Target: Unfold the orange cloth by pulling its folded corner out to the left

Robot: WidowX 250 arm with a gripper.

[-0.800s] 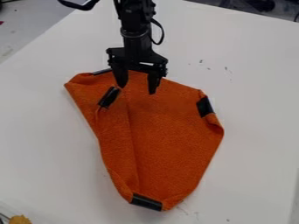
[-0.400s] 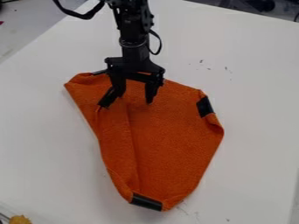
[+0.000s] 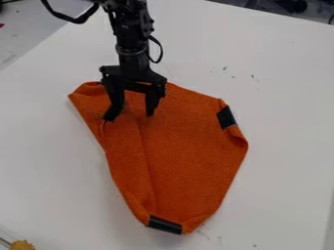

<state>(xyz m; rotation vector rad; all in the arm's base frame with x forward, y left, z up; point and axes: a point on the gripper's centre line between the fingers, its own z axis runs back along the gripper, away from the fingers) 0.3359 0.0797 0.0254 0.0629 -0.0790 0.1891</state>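
black two-finger claw (image 3: pixel 131 114) spread open over far-left part of black-tabbed orange cloth (image 3: pixel 186 151); likely alignment step, next needs careful finger placement.

The orange cloth (image 3: pixel 182 146) lies spread on the white bench (image 3: pixel 287 151), its broader end toward the far edge, left side folded inward along a lengthwise crease, with black strips at its right side (image 3: pixel 225 117) and near tip (image 3: pixel 164 225).
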